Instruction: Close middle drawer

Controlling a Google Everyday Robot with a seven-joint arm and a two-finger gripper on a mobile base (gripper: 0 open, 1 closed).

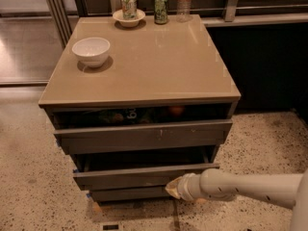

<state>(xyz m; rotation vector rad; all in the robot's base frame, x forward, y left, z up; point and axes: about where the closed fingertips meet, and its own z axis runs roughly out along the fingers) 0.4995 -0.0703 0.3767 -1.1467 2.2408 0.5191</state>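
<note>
The middle drawer (139, 175) of the grey-brown cabinet stands a little way out, its plain front just proud of the fronts above and below. Only a dark strip of its inside shows. My gripper (173, 187) reaches in from the right on a pale arm (240, 186). Its tip is against the lower right part of the middle drawer's front.
The top drawer (144, 137) is slightly open with fruit and packets inside. The slim bottom front (127, 194) is shut. On the cabinet top (159, 66) stand a white bowl (91, 50), two cans, one of them on a small plate (128, 17), and a bottle (184, 3). The floor is speckled.
</note>
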